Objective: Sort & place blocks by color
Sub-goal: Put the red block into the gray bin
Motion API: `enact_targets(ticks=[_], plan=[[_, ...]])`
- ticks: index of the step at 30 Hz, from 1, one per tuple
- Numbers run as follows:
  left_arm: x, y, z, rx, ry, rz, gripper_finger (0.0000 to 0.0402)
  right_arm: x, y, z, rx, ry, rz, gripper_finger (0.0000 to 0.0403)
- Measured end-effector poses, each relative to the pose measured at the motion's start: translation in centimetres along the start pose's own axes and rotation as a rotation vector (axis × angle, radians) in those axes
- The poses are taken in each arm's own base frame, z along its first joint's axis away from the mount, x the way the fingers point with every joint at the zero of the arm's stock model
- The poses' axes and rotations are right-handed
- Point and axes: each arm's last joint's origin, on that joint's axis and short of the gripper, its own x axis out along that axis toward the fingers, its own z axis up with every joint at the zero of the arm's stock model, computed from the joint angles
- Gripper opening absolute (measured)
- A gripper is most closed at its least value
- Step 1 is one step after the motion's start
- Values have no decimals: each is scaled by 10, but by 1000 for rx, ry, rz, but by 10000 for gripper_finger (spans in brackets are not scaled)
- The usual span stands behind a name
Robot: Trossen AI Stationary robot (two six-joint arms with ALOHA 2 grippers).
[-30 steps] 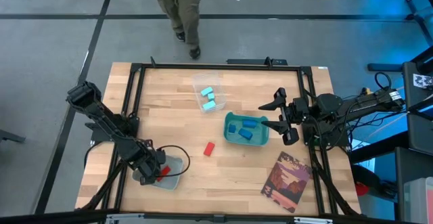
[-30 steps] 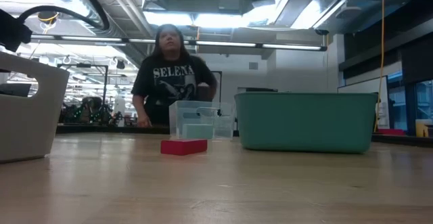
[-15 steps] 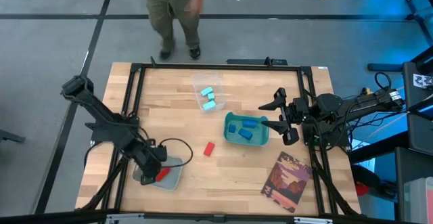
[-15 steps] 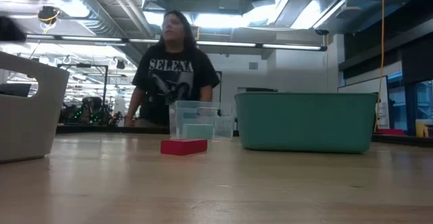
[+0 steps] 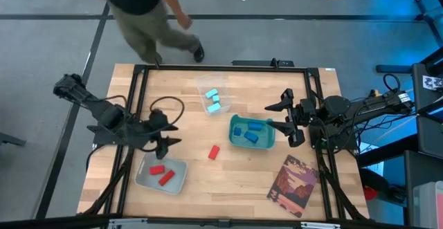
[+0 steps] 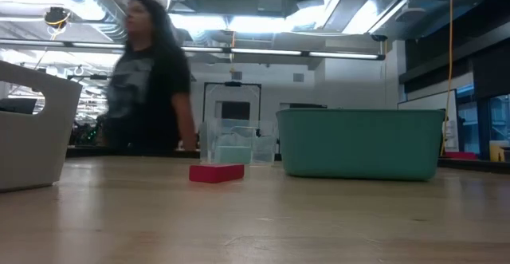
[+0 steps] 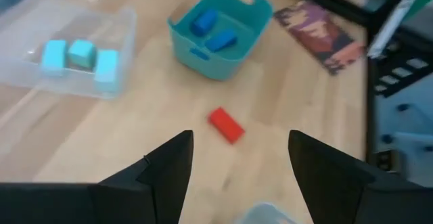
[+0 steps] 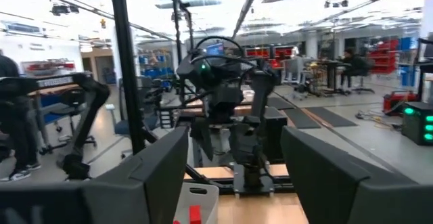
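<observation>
My left gripper [image 5: 173,135] is open and holds nothing; it hovers just beyond the grey tray [image 5: 178,185] and points toward the table's right. A lone red block [image 5: 214,151] lies flat on the wood ahead of it, between the fingers' lines in the left wrist view [image 7: 225,125]. Two red blocks [image 5: 161,173] lie in the grey tray. Cyan blocks [image 5: 213,99] sit in a clear container, and blue blocks [image 5: 248,130] sit in the teal bin [image 5: 234,143]. My right gripper [image 5: 277,117] is open and waits right of the teal bin.
A picture book [image 5: 293,185] lies at the table's near right. A person [image 5: 142,7] walks past the far edge. The low view shows the red block [image 6: 217,173] in front of the clear container [image 6: 231,143], with the teal bin [image 6: 358,144] on the right.
My left gripper has risen out of the grey tray, moved toward the far edge and swung round to point at the table's right. The red block that was at its fingers stays in the tray beside another. The person has walked left along the far side.
</observation>
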Motion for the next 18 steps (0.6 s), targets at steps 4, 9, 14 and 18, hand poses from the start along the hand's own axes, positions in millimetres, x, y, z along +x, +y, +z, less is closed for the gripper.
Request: enact_targets(ticks=[4,9,14,18], plan=[[17,6,4,39,1,18,234,0,-2,0,2,-3,-61,241],[56,7,5,31,23,21,234,0,-3,0,45,-9,-114,241],[106,2,1,-49,67,63,234,0,-4,0,52,-10,-125,241],[148,-7,-1,-182,84,105,234,0,-4,0,53,-6,-126,241]])
